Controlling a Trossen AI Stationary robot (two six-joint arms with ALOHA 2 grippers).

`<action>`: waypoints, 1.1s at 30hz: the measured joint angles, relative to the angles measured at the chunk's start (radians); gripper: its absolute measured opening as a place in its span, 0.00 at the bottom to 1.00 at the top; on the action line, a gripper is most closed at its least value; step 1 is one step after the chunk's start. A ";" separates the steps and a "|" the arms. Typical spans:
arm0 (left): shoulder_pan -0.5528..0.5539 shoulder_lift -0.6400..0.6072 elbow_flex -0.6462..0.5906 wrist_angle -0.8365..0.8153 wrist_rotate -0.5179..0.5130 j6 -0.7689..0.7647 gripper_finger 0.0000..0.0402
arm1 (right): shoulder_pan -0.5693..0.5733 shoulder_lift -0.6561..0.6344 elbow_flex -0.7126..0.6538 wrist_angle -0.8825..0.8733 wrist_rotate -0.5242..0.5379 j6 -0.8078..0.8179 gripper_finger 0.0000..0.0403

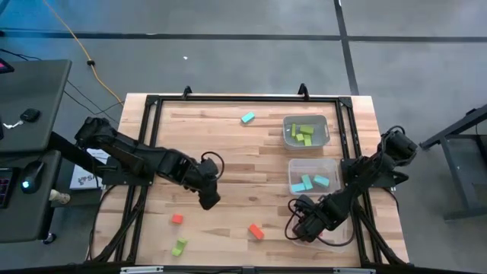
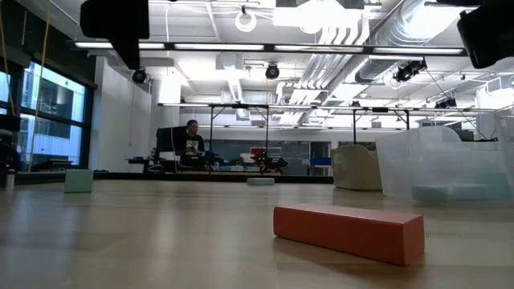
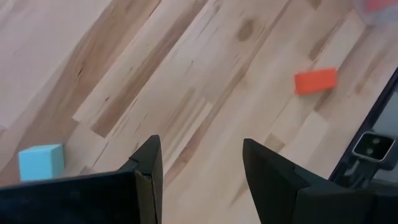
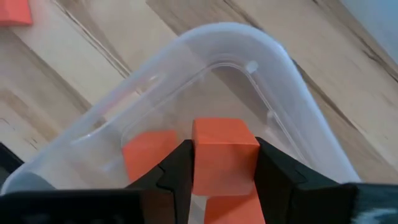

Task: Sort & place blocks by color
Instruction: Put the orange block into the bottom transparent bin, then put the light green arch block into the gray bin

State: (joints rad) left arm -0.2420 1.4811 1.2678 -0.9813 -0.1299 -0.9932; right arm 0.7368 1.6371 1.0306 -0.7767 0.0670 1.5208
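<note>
My right gripper (image 4: 222,177) is shut on a red-orange block (image 4: 224,152) over the corner of a clear bin (image 4: 249,46) at the table's near right; the high view shows it there too (image 1: 304,226). Two more red-orange blocks (image 4: 148,155) lie in that bin. My left gripper (image 3: 200,171) hangs open above bare wood in the near middle (image 1: 209,196). A light blue cube (image 3: 40,162) and a red-orange bar (image 3: 315,80) lie on the table ahead of it. Loose blocks on the wood: red-orange (image 1: 176,219), red-orange (image 1: 256,231), lime green (image 1: 179,246), light blue (image 1: 247,118). My right gripper pinches the red-orange block between its two fingers (image 4: 177,171), one on each opposite side face (image 4: 202,168). The fingers come from above, slanting down into the bin. The block sits level in the hold over the bin's inside; whether it rests on the block below, I cannot tell.
A clear bin with lime green blocks (image 1: 306,131) stands at the far right, and one with light blue blocks (image 1: 313,179) just nearer. A black frame (image 1: 228,98) runs round the table. In the low view the red-orange bar (image 2: 349,231) lies close, bins (image 2: 434,164) at right.
</note>
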 joint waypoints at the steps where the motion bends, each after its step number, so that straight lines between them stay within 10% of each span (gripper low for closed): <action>1: -0.004 0.000 0.000 -0.004 0.000 0.000 0.35 | -0.002 0.000 0.000 -0.001 0.000 0.000 0.30; 33: -0.010 0.000 0.000 -0.111 0.002 -0.014 0.38 | -0.026 -0.020 0.002 0.019 -0.101 0.050 0.53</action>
State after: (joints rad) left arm -0.2516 1.4811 1.2678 -1.0923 -0.1284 -1.0068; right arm 0.7113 1.6167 1.0325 -0.7580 -0.0338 1.5707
